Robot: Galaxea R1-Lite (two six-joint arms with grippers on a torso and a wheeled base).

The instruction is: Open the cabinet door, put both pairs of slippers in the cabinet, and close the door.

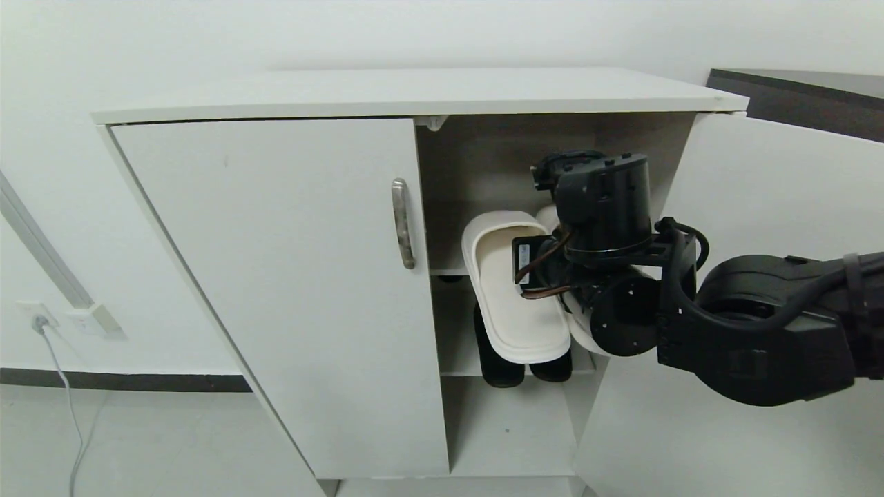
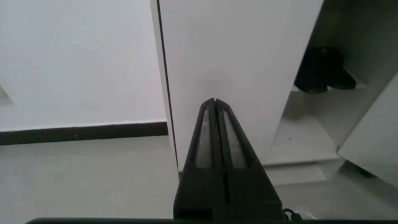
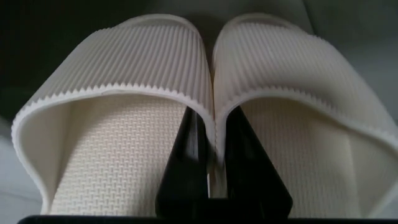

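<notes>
White slippers (image 1: 514,297) at open cabinet (image 1: 414,93) mouth, inner straps pinched by right gripper (image 3: 213,124), above black slippers (image 1: 501,362) on shelf. Left gripper (image 2: 214,112) pressed together, empty. White wall (image 1: 55,172), grey floor (image 1: 138,442).

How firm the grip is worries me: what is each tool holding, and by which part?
The right tool clamps the pair of white slippers by the adjoining inner edges of their straps. The left tool is shut, holding nothing.
</notes>
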